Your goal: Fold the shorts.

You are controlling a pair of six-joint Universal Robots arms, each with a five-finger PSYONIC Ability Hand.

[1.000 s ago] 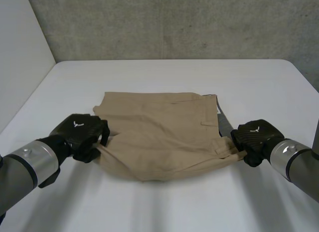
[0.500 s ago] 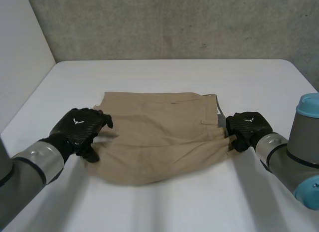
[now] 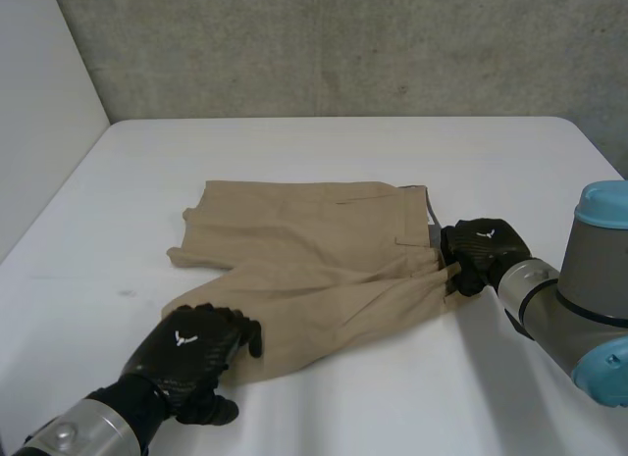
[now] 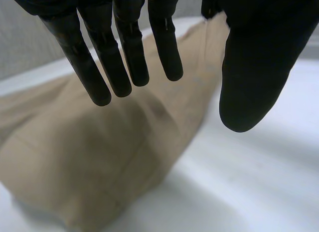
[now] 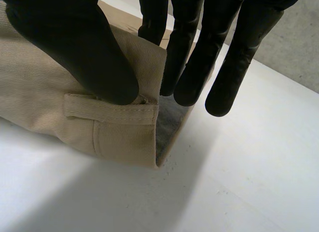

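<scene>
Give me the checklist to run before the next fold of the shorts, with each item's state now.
1. Left hand free: ok, fingers straight, holding nothing.
2. Left hand placed over the shorts: ok, above their near leg end.
3. Right hand grip: ok, thumb and fingers pinch the waistband.
4. Shorts flat: not ok, slanting creases run across the near layer.
5. Shorts wholly on the table: ok.

left hand (image 3: 186, 353) fingers spread straight, right hand (image 3: 483, 250) pinching
</scene>
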